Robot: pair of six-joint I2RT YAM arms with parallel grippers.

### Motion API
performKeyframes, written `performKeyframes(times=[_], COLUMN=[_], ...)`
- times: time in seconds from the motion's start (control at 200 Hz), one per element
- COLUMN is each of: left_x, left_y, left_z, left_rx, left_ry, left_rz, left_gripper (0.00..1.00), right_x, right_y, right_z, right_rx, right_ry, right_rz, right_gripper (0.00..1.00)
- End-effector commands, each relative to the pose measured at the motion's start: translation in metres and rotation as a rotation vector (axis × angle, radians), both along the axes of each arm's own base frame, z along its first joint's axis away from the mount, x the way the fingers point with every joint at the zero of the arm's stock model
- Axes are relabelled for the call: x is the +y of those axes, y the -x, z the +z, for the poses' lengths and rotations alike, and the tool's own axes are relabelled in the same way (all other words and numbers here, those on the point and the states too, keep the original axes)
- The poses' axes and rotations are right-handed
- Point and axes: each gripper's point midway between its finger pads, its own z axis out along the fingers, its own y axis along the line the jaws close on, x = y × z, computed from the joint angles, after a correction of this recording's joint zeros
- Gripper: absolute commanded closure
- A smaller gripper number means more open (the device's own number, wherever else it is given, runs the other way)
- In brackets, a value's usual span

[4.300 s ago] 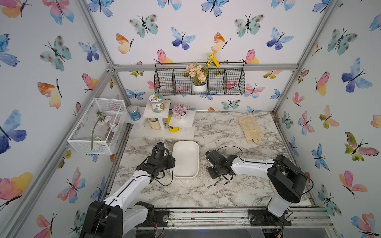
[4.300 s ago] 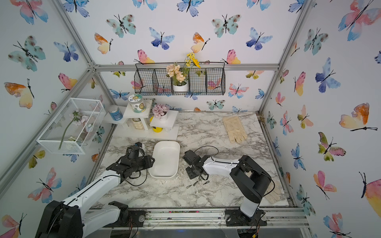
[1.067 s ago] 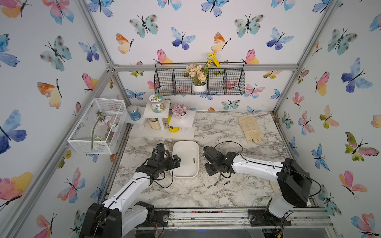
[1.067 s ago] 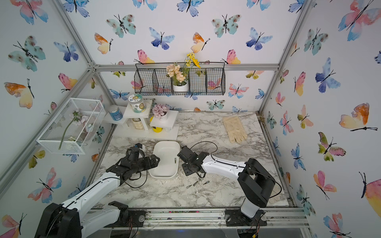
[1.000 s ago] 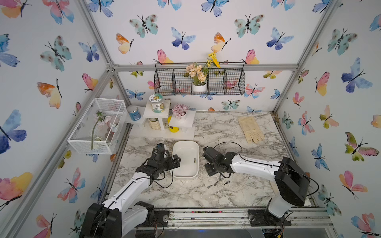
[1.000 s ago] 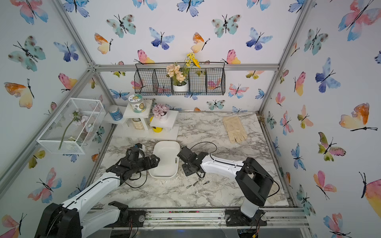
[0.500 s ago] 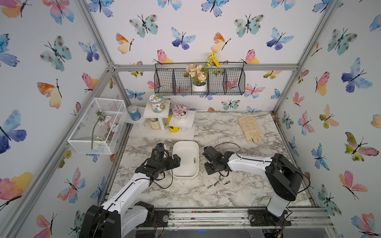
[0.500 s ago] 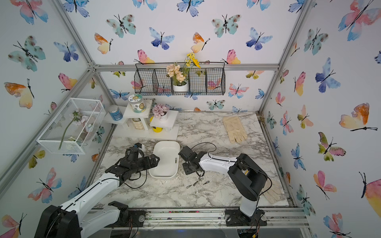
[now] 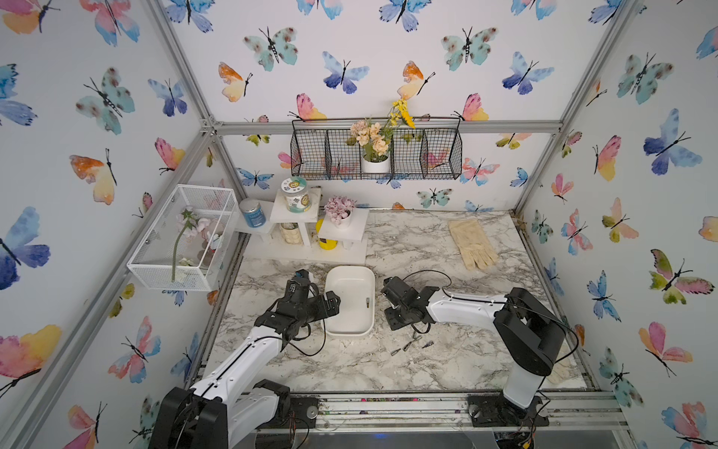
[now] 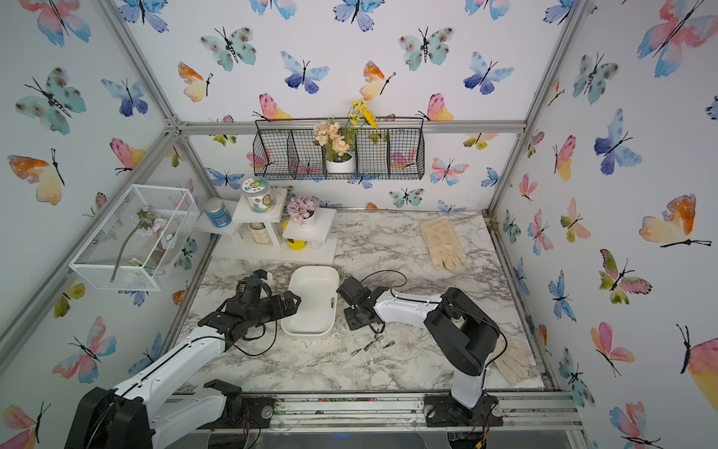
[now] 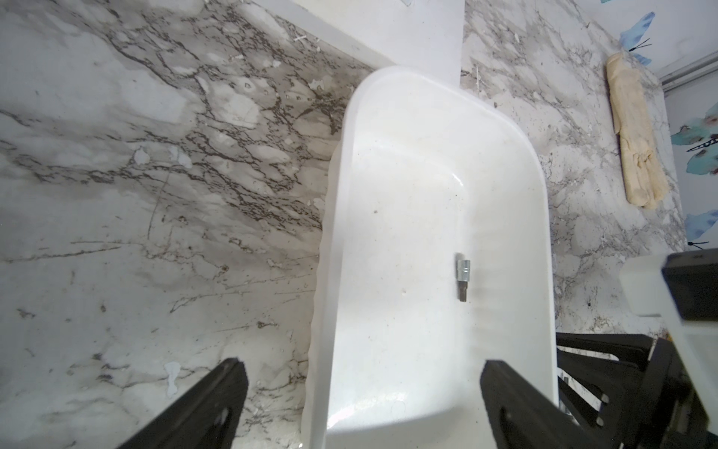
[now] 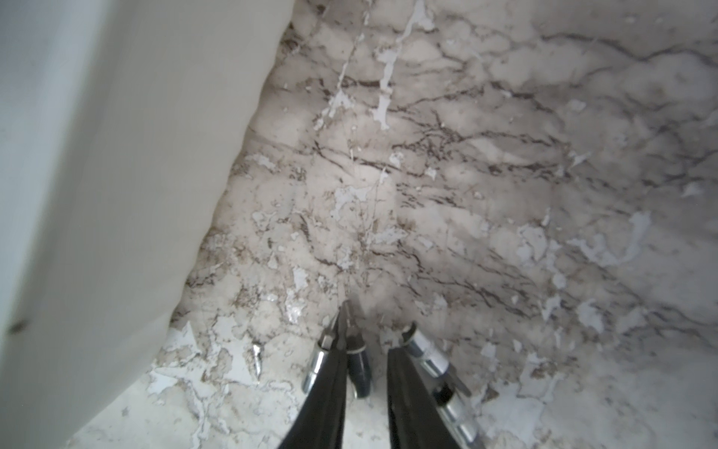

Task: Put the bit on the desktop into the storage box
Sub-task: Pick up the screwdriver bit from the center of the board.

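Jaws of the right gripper point(image 12: 369, 346) have narrowed over the last second from part-open to a slit, with the tips down on the white, grey-veined marble desktop point(image 9: 447, 248). About a second back the gripper sat nearer the long wall of the shallow white plastic storage box point(image 9: 347, 311) with rounded corners. It has since backed off to the loose bits point(image 9: 412, 343) — next pick under way, by the look of it.

Right wrist view: a slim dark bit point(image 12: 359, 369) lies in the gap, against one finger point(image 12: 330, 388). Bare desktop shows between it and the opposite finger, so it is not clamped yet and nothing is grasped. A short silver bit point(image 12: 315, 363) lies just outside that same finger, and a row of silver bits point(image 12: 427, 357) just outside the opposite one. The box wall stands off to one side of the jaws, near but not touching.

Left gripper point(image 11: 363, 367): spread fully wide, empty, no real change. One finger is over bare desktop outside the box, the opposite one over the box's end. Contact with the rim can't be told.

Ahead of the left jaws, on the box floor, lies one stubby silver hex bit point(image 11: 462, 278), flat, close to the long wall on the right gripper's side. One in, several left on the desktop.

Crowding is the risk — neighbours flank both fingers and may get nudged or pinched as the jaws close.
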Motion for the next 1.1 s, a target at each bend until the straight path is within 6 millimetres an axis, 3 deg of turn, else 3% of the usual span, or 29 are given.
performKeyframes(times=[0.0,0.821,0.976,1.096], left_x=[0.000,0.004,0.003,0.003], left_y=[0.003,0.004,0.003,0.003], left_z=[-0.003,-0.003,-0.004,-0.004], left_rx=[0.009,0.006,0.005,0.012], left_ry=[-0.006,-0.020,-0.020,-0.024], left_rz=[-0.004,0.009,0.008,0.004], left_gripper=[0.01,0.01,0.01,0.01], right_x=[-0.005,-0.008,-0.009,-0.008], right_y=[0.004,0.009,0.008,0.003], right_z=[-0.011,-0.016,-0.006,0.013], right_rx=[0.032,0.062,0.047,0.007], right_ry=[0.016,0.031,0.023,-0.004], right_rz=[-0.001,0.009,0.005,-0.002], right_gripper=[0.77,0.85,0.87,0.88])
